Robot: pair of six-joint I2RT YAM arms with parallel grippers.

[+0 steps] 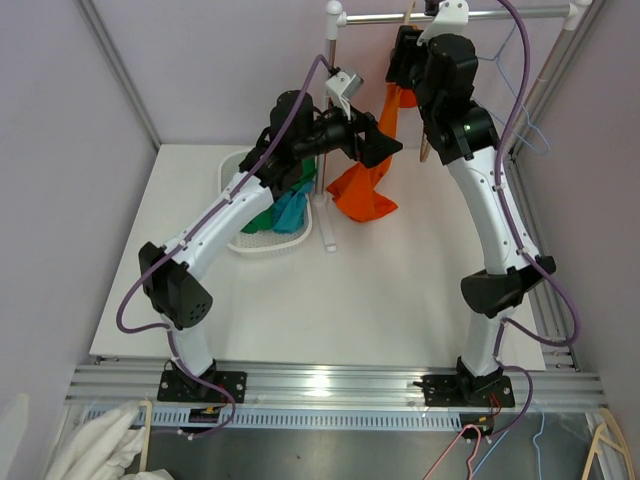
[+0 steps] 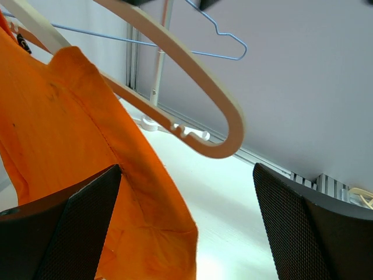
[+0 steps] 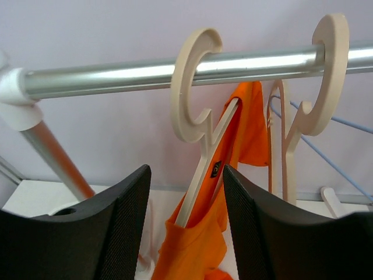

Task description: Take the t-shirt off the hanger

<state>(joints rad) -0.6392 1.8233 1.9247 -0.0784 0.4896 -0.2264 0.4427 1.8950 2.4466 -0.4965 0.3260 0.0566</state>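
An orange t-shirt [image 1: 368,185] hangs from a beige hanger on the rail [image 1: 460,15] at the back. Both hanger arms still have their ends in the shirt [image 2: 70,163]. My left gripper [image 1: 388,145] is open beside the shirt, and the shirt's edge lies between the jaws by the left finger [image 2: 64,233]. My right gripper [image 1: 405,65] is open just below the rail. The hanger's hook [image 3: 192,87] sits on the rail [image 3: 116,73], and its neck and the shirt [image 3: 204,239] show between the right fingers, not touching them.
A white basket [image 1: 240,242] with green and teal clothes stands left of the rack's post [image 1: 328,130]. A second beige hanger [image 3: 317,76] and a blue wire hanger [image 2: 221,35] hang on the rail to the right. Walls close in on both sides.
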